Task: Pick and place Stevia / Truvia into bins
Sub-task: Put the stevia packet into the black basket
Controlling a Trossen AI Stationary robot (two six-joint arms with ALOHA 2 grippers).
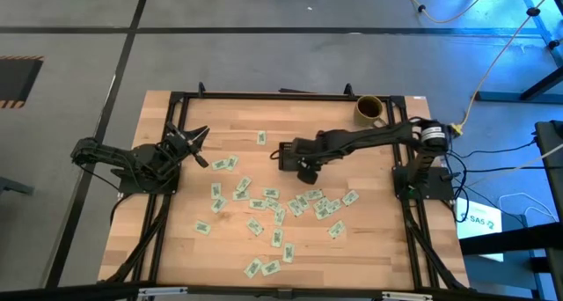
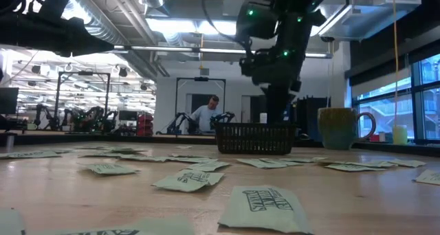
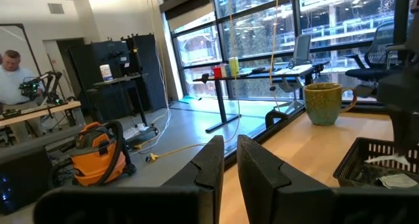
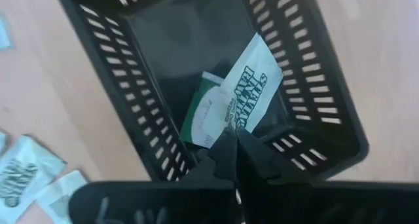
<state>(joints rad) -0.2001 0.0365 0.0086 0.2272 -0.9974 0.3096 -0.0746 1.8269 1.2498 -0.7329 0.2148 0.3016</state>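
Many pale green and white Stevia packets [image 1: 273, 209] lie flat on the wooden table, and several show close in the low view [image 2: 189, 180]. The black slotted tray [image 1: 286, 153] [image 2: 256, 139] stands on the table behind them. My right gripper [image 4: 234, 137] [image 1: 303, 167] is over the tray's inside [image 4: 314, 86], shut on one white packet [image 4: 245, 99]. Another green and white packet [image 4: 203, 116] lies on the tray's floor. My left gripper [image 3: 229, 158] [image 1: 195, 143] waits above the table's left part, open by a narrow gap, holding nothing. My right gripper pinches the white packet by one short edge [image 4: 236, 127] between its two fingertips. The fingers come from above, pointing down into the tray. The packet slants away below the fingertips, over the tray's floor; whether its far end touches the floor I cannot tell.
An olive-yellow mug [image 1: 369, 109] [image 2: 338, 128] [image 3: 323, 103] stands near the table's far right corner, behind the tray. A black frame runs along the table's edges [image 1: 167, 204]. A person stands at a bench in the room beyond [image 2: 205, 115].
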